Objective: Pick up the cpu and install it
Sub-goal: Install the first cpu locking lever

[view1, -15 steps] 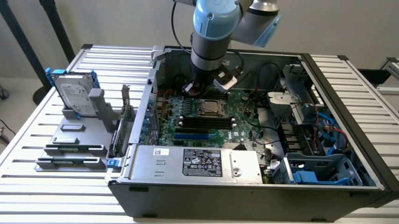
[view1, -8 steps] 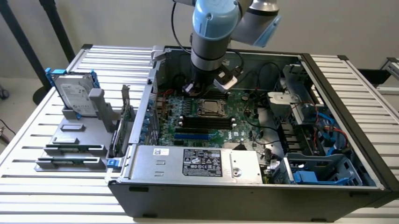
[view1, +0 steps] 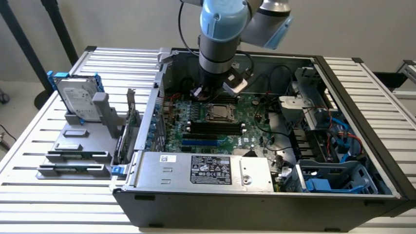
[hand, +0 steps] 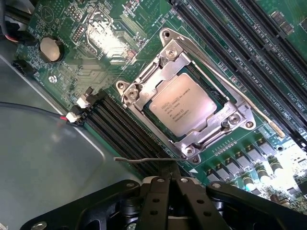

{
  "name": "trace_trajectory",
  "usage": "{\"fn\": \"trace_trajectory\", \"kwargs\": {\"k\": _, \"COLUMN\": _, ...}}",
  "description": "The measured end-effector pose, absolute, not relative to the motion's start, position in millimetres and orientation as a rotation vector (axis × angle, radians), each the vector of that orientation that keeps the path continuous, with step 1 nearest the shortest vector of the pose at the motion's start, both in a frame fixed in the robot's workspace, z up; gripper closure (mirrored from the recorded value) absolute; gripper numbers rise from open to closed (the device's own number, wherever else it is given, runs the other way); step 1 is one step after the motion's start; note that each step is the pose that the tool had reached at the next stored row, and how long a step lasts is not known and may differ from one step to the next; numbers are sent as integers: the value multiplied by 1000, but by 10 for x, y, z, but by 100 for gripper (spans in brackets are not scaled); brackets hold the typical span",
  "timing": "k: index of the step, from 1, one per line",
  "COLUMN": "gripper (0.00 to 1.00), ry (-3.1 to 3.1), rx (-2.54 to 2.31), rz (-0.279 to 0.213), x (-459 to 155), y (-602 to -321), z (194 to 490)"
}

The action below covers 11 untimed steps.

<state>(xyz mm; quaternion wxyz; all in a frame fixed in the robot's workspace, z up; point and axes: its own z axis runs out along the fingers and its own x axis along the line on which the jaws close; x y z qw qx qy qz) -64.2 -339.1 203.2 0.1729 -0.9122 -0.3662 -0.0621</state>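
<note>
- In the wrist view, the gripper (hand: pixel 169 184) occupies the nearest position; its black fingers (hand: pixel 154 201) are closed together with nothing between them.
- Just beyond the fingertips, a thin metal retention lever (hand: pixel 144 159) lies across the board edge of the socket area.
- The cpu (hand: pixel 182 104) sits flat inside the socket, silvery top plate facing up, enclosed by the metal socket frame (hand: pixel 139 91).
- The gripper is above and apart from the cpu; no contact is visible.
- Black memory slots (hand: pixel 225 33) run along the far side of the socket; a coin cell battery (hand: pixel 50 49) is mounted on the green motherboard (hand: pixel 120 28).
- In the exterior view, the power supply (view1: pixel 208 170) lies nearest the camera inside the open computer case (view1: pixel 260 207).
- Beyond it, the cpu (view1: pixel 219 113) rests in its socket on the board, with the gripper (view1: pixel 202 95) just past it.
- On the exterior view's left, a grey fixture (view1: pixel 71 156) carries memory sticks (view1: pixel 77 157); a hard drive (view1: pixel 77 100) stands upright behind.
</note>
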Motion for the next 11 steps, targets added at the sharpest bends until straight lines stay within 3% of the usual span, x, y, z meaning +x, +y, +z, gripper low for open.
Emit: {"fn": "trace_trajectory", "kwargs": {"k": 11, "gripper": 89, "ry": -1060, "rx": -2610, "rz": -169, "x": -642, "y": -3371, "z": 2027}}
